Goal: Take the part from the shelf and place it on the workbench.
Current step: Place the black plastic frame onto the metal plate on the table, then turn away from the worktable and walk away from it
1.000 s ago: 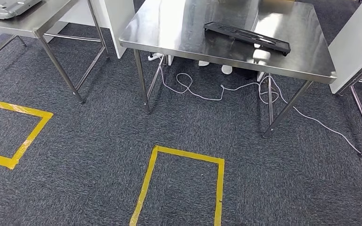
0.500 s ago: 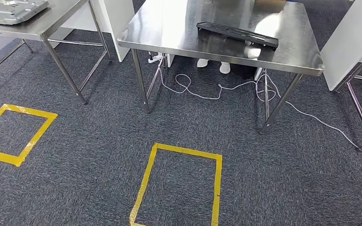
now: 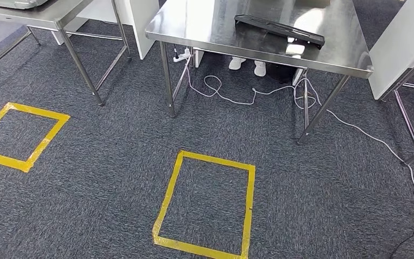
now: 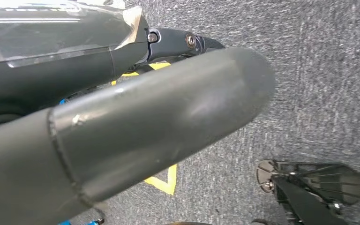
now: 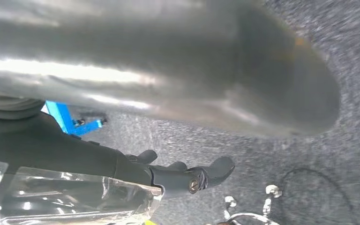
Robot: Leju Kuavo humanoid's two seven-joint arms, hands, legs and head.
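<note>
A long flat black part [image 3: 278,28] lies on the far right side of a steel workbench [image 3: 210,29] at the top of the head view. My left hand [image 4: 145,117] hangs over grey carpet, its thick grey thumb in front and its dark fingers [image 4: 187,40] stretched out behind, holding nothing. My right hand [image 5: 168,70] also hangs above the carpet, with its dark fingers [image 5: 206,174] loosely extended and nothing in them.
A second steel table [image 3: 48,15] stands at the far left. Yellow tape squares [image 3: 207,205] [image 3: 21,135] mark the carpet. A white cable [image 3: 259,94] trails under the workbench, where a person's white shoes [image 3: 246,65] show. White panels [image 3: 399,48] stand at the right.
The whole head picture has shifted, so the camera has moved: the workbench and the tape squares sit a little higher in the picture. The black part lies unmoved on the workbench.
</note>
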